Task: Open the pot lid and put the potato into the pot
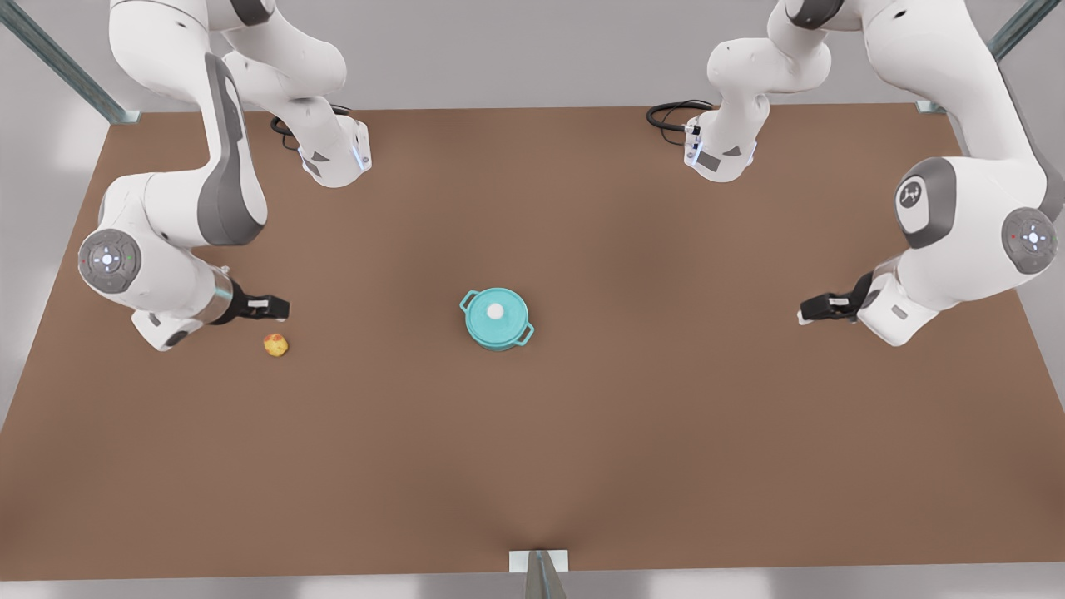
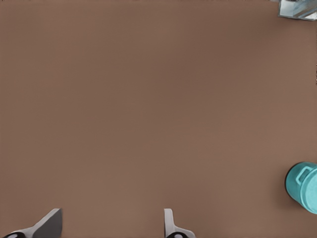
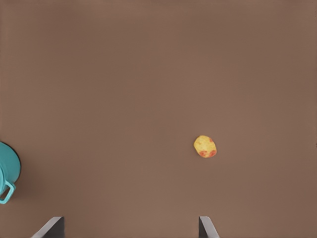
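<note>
The teal pot [image 1: 507, 339] stands mid-table with its pot lid [image 1: 484, 321] on it, white knob up. Its edge also shows in the left wrist view as the pot [image 2: 304, 187] and in the right wrist view as the pot [image 3: 7, 168]. The potato [image 1: 276, 344] [image 3: 205, 147] lies on the table at the front view's left. Just behind it hovers my right gripper [image 1: 283, 309] [image 3: 130, 220], open and holding nothing. My left gripper [image 1: 805, 314] [image 2: 112, 213] waits open at the front view's right, far from the pot.
The brown table [image 1: 666, 433] spreads wide around the pot. Black cables [image 1: 670, 114] lie by the arm bases at the back. A metal bracket [image 1: 539, 561] sits at the front edge, and a frame post [image 2: 297, 9] stands at a corner.
</note>
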Robot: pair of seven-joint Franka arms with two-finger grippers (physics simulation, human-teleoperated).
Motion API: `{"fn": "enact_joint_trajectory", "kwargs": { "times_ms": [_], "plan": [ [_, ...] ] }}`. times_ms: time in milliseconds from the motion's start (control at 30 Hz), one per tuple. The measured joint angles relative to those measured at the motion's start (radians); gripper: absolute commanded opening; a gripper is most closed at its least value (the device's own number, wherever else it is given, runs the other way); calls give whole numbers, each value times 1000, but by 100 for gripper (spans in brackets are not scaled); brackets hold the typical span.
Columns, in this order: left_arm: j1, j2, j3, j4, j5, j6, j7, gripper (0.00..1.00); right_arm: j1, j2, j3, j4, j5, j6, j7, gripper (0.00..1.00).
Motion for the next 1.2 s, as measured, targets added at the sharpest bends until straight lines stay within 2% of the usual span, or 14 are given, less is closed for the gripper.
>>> {"fn": "enact_joint_trajectory", "kwargs": {
  "times_ms": [133,233,367,500,567,667,767,867,967,1200],
  "plan": [
    [-53,25,-1,17,16,36,7,100,-4,-4,26,-2,-23,87,4,100],
    [-237,114,-1,63,45,54,-13,100,18,-3,58,-4,-37,105,-19,100],
    [-553,261,-2,116,112,97,-115,100,14,-5,52,-3,-36,112,-79,100],
    [-713,429,-2,253,133,166,-262,100,7,0,50,5,3,120,-142,100],
    [-754,472,-2,270,137,211,-338,100,5,12,48,-10,16,131,-165,100],
    [-802,507,-2,275,142,260,-442,100,-6,-17,47,-167,21,207,-195,100],
    [-825,549,0,305,146,313,-534,100,-16,-31,47,-238,23,276,-227,100],
    [-838,600,2,362,156,345,-615,100,-45,-91,47,-408,23,403,-270,100],
    [-840,612,1,364,164,364,-683,100,-105,-116,46,-506,47,529,-334,100],
    [-877,659,1,349,173,387,-804,100,-183,1,47,-537,68,746,-473,100]
  ]
}}
